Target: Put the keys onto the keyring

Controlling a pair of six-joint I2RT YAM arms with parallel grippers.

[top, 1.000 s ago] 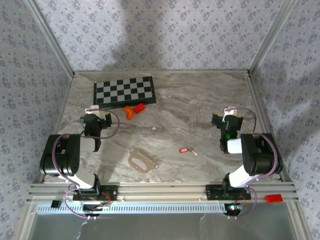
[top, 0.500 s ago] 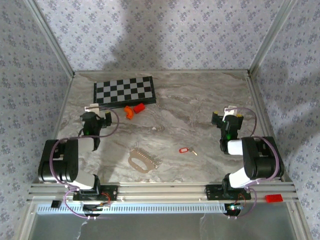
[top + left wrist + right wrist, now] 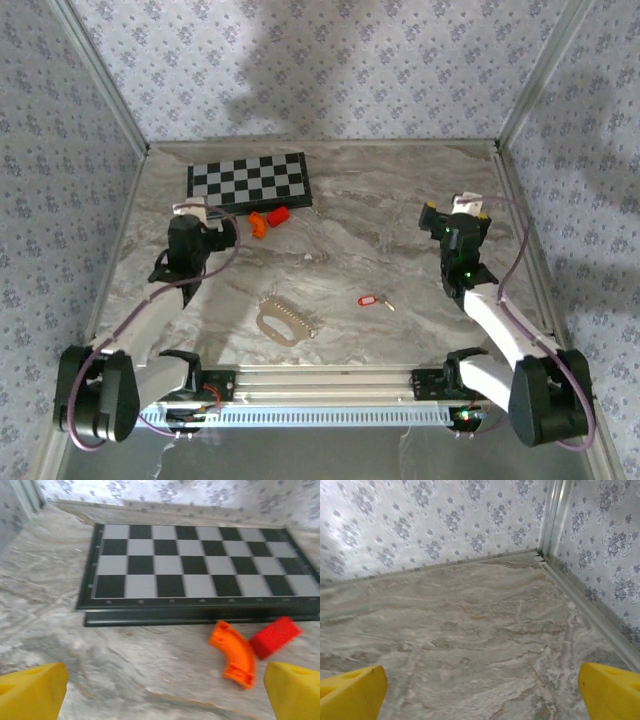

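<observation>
The left gripper [image 3: 195,218] stood wide, its two yellow fingertips [image 3: 31,692] at the lower corners of the left wrist view with nothing between them. The right gripper [image 3: 455,216] was equally wide and empty, its yellow fingertips [image 3: 351,692] spread over bare marble.

The keyring [image 3: 368,299] was a small red oblong tag lying flat on the table [image 3: 400,200], right of centre and toward the near side, between the two arms and well apart from both grippers. Just to its right lay a tiny silver key [image 3: 388,305]; whether it touched the tag or sat on the wire ring could not be told. One tag and one key could be made out.

Beyond the left gripper lay two small pieces close together: one curved orange piece [image 3: 232,652] and one red block [image 3: 275,636]. Just beyond them, at the far left, lay one black-and-white chessboard [image 3: 249,182]. One tan comb-like part [image 3: 285,322] lay near the middle of the near side.

Both arms reached from their bases toward the far side, elbows folded low at the near corners. The left gripper pointed at the chessboard, the right one at the far right corner.
</observation>
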